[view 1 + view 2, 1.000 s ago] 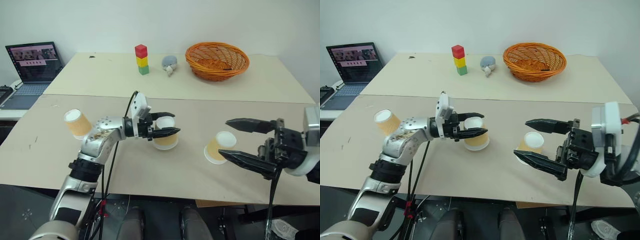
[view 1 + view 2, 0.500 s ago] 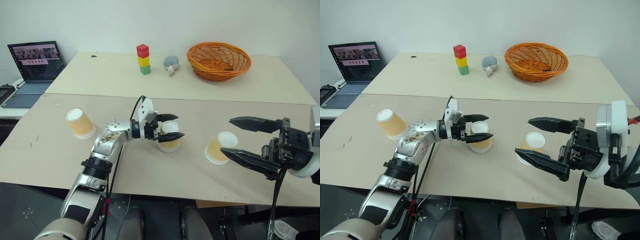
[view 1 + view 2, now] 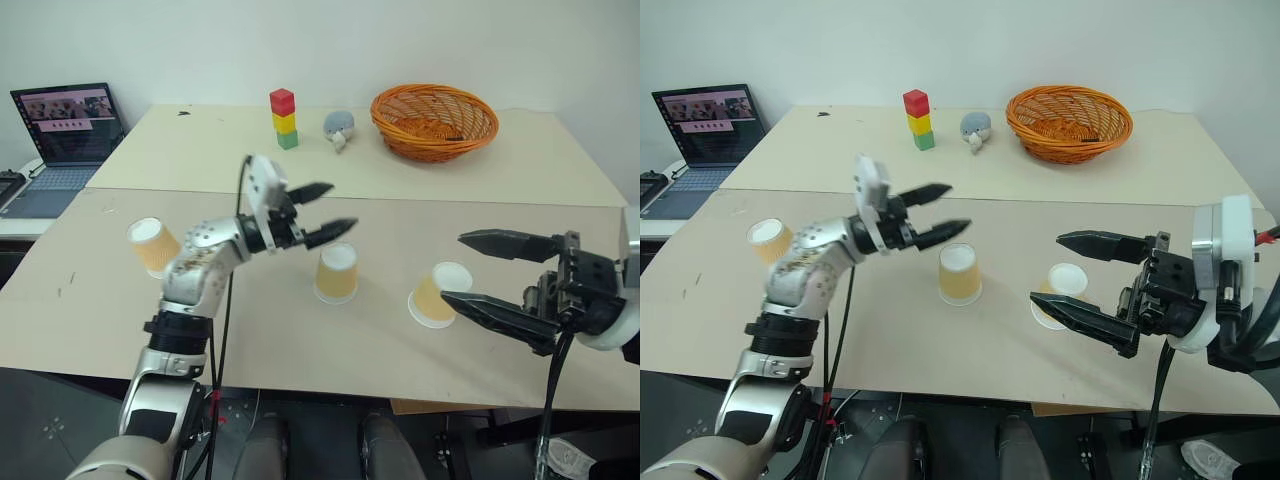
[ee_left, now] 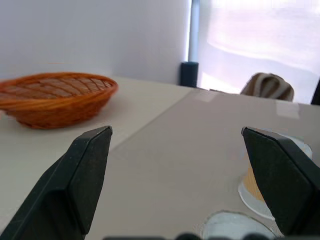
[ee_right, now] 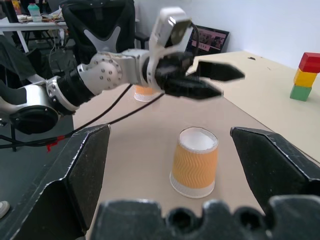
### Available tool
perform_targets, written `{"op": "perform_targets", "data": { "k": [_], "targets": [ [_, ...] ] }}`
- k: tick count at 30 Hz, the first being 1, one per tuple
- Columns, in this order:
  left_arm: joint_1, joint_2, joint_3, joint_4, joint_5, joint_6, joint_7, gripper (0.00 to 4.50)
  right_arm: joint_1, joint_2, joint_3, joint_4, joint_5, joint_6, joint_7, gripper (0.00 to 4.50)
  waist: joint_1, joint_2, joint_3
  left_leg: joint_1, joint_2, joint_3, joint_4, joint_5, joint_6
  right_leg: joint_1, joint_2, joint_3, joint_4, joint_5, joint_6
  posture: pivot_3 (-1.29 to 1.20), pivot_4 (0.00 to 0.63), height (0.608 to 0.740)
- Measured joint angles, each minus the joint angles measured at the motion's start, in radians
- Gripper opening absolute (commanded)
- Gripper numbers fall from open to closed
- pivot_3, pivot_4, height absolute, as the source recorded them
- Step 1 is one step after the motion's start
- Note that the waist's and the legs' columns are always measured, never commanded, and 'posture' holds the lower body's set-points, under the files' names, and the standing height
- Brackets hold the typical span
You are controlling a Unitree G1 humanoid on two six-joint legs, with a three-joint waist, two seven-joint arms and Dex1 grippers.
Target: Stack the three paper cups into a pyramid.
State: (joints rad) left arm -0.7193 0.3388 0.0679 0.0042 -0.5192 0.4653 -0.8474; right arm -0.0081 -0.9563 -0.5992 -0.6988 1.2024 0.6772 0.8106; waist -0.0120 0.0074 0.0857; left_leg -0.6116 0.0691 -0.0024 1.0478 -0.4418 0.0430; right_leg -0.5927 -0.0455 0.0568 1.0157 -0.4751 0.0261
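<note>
Cups (image 3: pixel 336 274) all stand upside down, axes vertical, bases up.

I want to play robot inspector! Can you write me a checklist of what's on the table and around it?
Surface: two tan tables pushed together.
Job's things: three cups upside down, apart, not stacked: left cup, middle cup, right cup.
Clutter: block tower, grey toy, basket on the far table.
Grippers: left gripper open, empty, raised above and left of the middle cup; right gripper open, empty, beside the right cup.
Cables: black cable along the left arm.
Surroundings: laptop on a side desk, white wall.
</note>
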Motion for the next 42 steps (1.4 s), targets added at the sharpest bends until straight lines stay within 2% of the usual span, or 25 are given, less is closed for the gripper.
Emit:
{"op": "perform_targets", "data": {
  "k": [5,9,11,13,17,20,30,35,42],
  "targets": [
    [-0.022,0.021,0.107,-0.109,-0.054,0.088,0.163,4.42,-0.044,0.001,0.049,0.028,-0.009,-0.001,0.03,4.5,0.001,0.0,0.0,0.003,0.0,0.0,0.0,0.0,0.0,0.003,0.0,0.0,0.0,0.0,0.0,0.0,0.15,0.638],
    [0.053,0.017,0.141,-0.177,0.046,0.124,0.409,4.42,-0.057,0.002,0.097,0.042,-0.027,-0.001,0.06,4.5,0.001,0.0,0.0,0.008,0.0,0.0,-0.001,0.0,0.001,0.007,0.0,0.0,-0.001,0.0,0.0,0.0,0.15,0.638],
    [0.125,0.005,0.163,-0.205,0.068,0.178,0.51,4.42,-0.058,0.002,0.11,0.043,-0.045,-0.001,0.073,4.5,0.0,-0.002,0.001,0.012,0.0,-0.001,-0.002,-0.001,0.001,0.011,0.0,0.0,-0.001,0.0,0.0,0.0,0.15,0.638],
    [0.264,0.001,0.188,-0.294,0.067,0.245,0.583,4.42,-0.054,0.001,0.115,0.043,-0.078,-0.004,0.09,4.5,-0.003,-0.003,0.002,0.012,0.001,-0.001,-0.002,-0.001,0.001,0.011,0.0,0.0,-0.001,0.0,0.0,0.0,0.15,0.638],
    [0.454,0.009,0.198,-0.418,0.066,0.288,0.615,4.42,-0.04,-0.012,0.113,0.057,-0.134,-0.01,0.116,4.5,0.006,-0.006,0.005,0.012,0.0,-0.002,-0.002,0.0,-0.001,0.012,-0.002,-0.002,-0.001,0.0,0.0,0.0,0.15,0.638],
    [0.536,0.01,0.212,-0.508,0.058,0.299,0.631,4.42,-0.022,-0.019,0.114,0.073,-0.192,-0.023,0.144,4.5,0.019,-0.006,0.005,0.012,-0.001,-0.002,-0.002,0.0,-0.001,0.013,-0.003,-0.002,-0.002,0.0,0.0,0.0,0.15,0.638],
    [0.548,-0.024,0.213,-0.566,0.072,0.294,0.728,4.42,-0.046,-0.013,0.135,0.082,-0.239,-0.035,0.167,4.5,0.023,-0.007,0.005,0.011,0.0,-0.002,-0.002,0.0,0.0,0.012,-0.003,-0.002,-0.002,0.0,0.0,0.0,0.15,0.638],
    [0.486,-0.041,0.259,-0.552,0.148,0.257,0.847,4.42,-0.057,0.002,0.153,0.082,-0.238,-0.035,0.16,4.5,0.024,-0.007,0.005,0.011,-0.001,-0.002,-0.002,0.0,0.0,0.012,-0.003,-0.002,-0.002,0.0,0.0,0.0,0.15,0.638],
    [0.413,-0.053,0.304,-0.509,0.324,0.184,1.033,4.42,-0.06,0.017,0.153,0.082,-0.234,-0.035,0.143,4.5,0.026,-0.007,0.006,0.011,-0.002,-0.002,-0.002,-0.001,0.001,0.012,-0.006,-0.003,-0.002,0.0,0.0,0.0,0.15,0.638]
  ]
}}
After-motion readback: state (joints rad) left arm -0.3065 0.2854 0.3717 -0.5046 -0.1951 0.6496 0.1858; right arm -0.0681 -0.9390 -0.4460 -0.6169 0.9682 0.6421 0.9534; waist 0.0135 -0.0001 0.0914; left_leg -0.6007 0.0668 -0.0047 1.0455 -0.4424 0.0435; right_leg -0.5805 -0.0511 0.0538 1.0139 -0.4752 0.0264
